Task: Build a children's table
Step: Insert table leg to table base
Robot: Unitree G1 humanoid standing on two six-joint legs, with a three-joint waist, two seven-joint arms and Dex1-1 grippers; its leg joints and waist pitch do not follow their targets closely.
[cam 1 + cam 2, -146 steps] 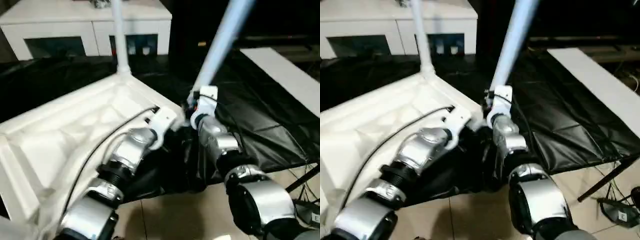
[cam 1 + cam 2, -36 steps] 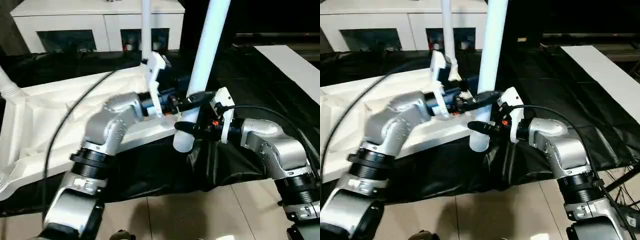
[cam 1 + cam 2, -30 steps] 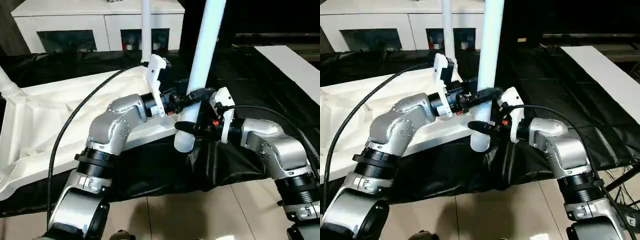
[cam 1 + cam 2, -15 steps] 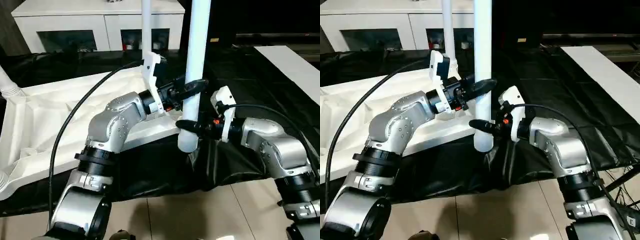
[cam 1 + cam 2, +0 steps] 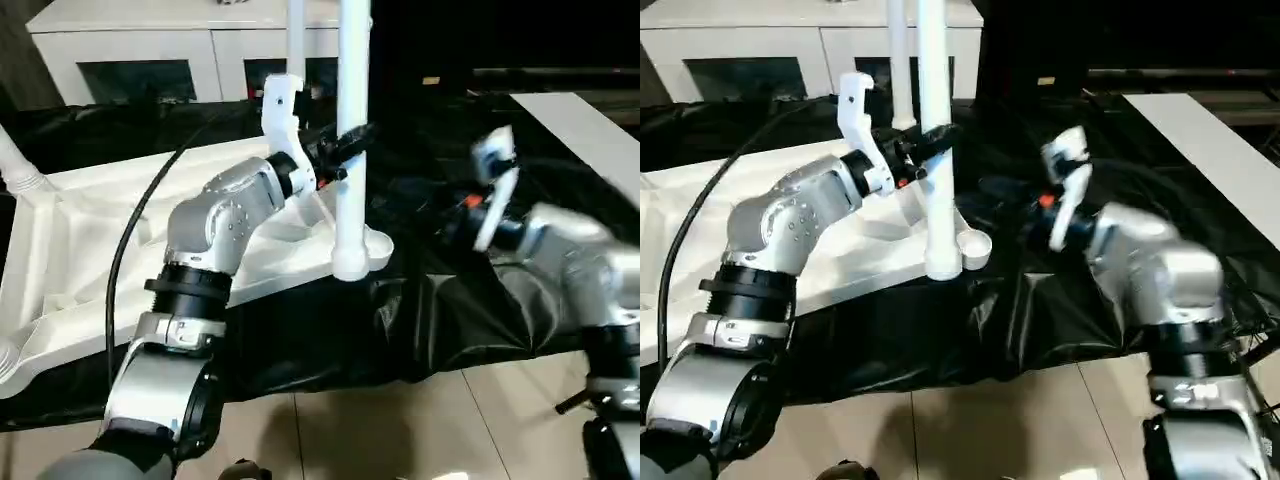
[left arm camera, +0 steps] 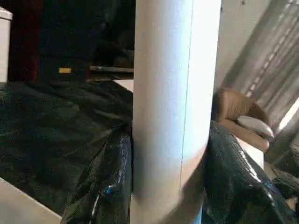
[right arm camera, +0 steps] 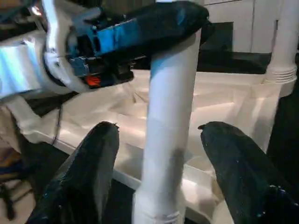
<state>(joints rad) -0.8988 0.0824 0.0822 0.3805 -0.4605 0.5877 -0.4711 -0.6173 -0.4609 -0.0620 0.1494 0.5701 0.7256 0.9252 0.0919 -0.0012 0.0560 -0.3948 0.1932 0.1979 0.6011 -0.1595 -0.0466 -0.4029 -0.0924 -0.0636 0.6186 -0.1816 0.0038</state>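
L gripper (image 5: 345, 152) is clamped round the leg (image 5: 352, 120), which stands upright w/ its foot just beside, not yet in, the near corner socket (image 5: 375, 245) of the tabletop (image 5: 90, 250). R gripper (image 7: 154, 172) has fingers apart, off the leg and farther from it, but looks set to come back and close on it.

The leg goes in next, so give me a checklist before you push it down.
1. left gripper shut on the leg: ok.
2. right gripper fingers open, apart from the leg: ok.
3. Leg near upright: ok.
4. Leg's lower end inside the corner socket: not ok, it seems to sit beside it.
5. Far leg standing in the tabletop: ok.
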